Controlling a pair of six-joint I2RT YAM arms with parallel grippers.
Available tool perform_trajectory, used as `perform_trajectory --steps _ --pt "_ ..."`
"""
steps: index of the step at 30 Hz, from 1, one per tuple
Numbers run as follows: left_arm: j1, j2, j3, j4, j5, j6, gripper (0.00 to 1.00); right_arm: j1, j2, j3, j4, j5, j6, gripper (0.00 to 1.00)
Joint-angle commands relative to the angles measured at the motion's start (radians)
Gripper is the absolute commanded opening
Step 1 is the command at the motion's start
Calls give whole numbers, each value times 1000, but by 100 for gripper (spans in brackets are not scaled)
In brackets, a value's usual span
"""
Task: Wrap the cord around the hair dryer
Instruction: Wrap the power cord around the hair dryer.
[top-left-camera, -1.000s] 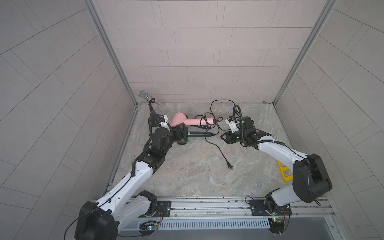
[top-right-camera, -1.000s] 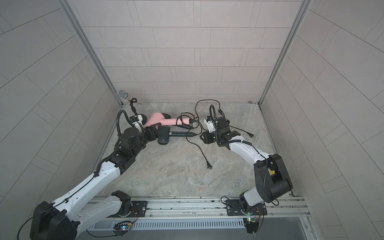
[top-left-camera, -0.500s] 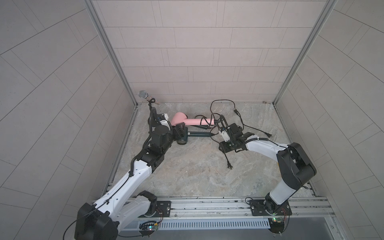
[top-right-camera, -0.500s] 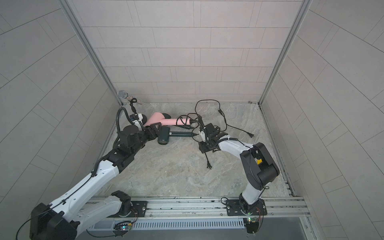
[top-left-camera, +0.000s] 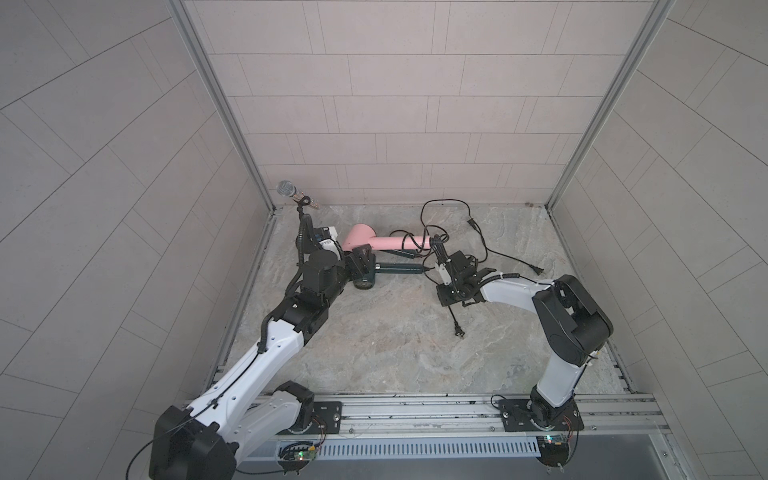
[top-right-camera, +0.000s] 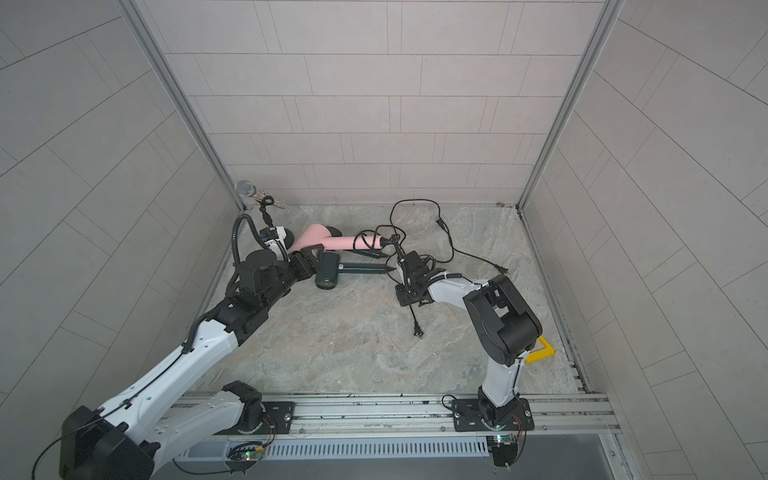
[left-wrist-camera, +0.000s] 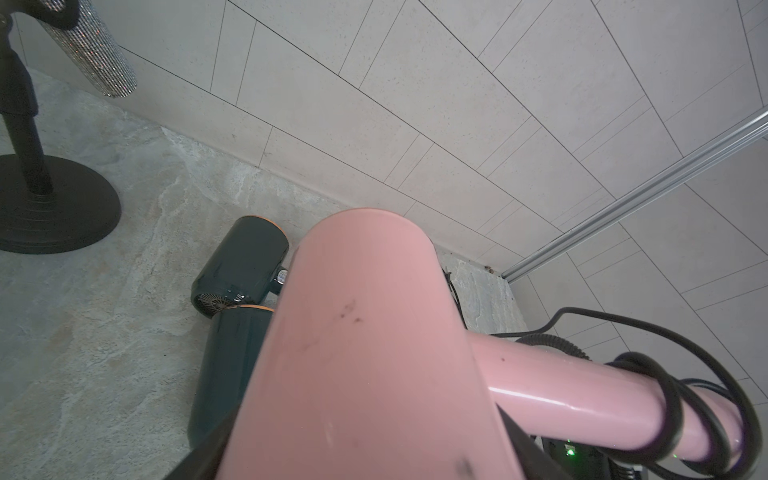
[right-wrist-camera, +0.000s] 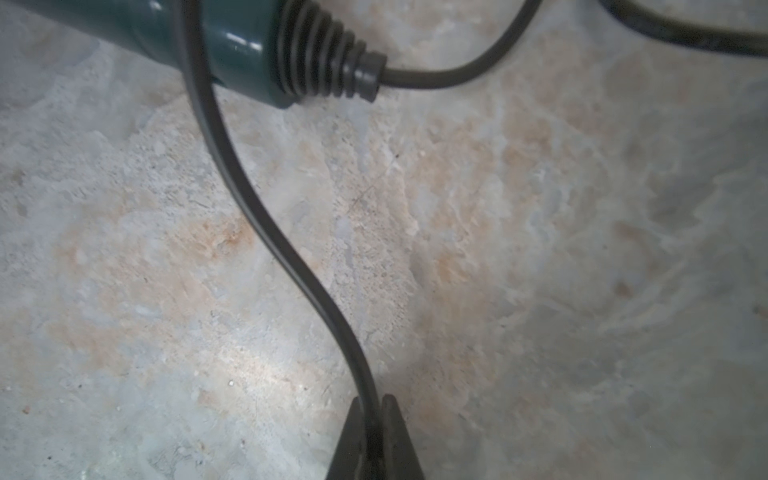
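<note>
My left jaws are clamped on the fat barrel of the pink hair dryer (top-left-camera: 376, 241), one side on each flank of it. This shows best in my left wrist view, where the pink body fills most of the frame. The dryer sits near the back left of the desk (top-left-camera: 374, 353), with its handle pointing toward my right arm (top-left-camera: 511, 291). Several dark loops of the cord (left-wrist-camera: 673, 407) already circle that handle.

My right jaws are shut tight on a stretch of cord, pinched between the fingertips (right-wrist-camera: 353, 436) low over the desk. From the pinch it snakes up and crosses over the end of the green hair dryer (top-left-camera: 399, 268). That dryer lies flat just in front of the pink one. Its own lead leaves through a ribbed collar (right-wrist-camera: 328, 54) (a separate strand from the one I hold, as far as I can tell).

In both top views a plug (top-left-camera: 459, 331) trails on the desk just past my right wrist. A microphone (top-left-camera: 286, 189) on a stand occupies the back left corner.
</note>
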Motion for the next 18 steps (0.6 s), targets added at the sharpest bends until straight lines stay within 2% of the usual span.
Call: perform_trajectory --steps 1,8,14,18 --pt "0 -7 38 113 -5 -54 0 4 -14 -37 17 -3 6 0" --pt "5 31 63 93 -147 -132 0 63 -71 -59 -87 -76 -15 0" --pt "4 83 80 93 -276 -167 0 186 -115 56 -315 -157 -156 0" --pt "4 113 83 85 -390 -131 0 259 -182 98 -405 -219 -259 0"
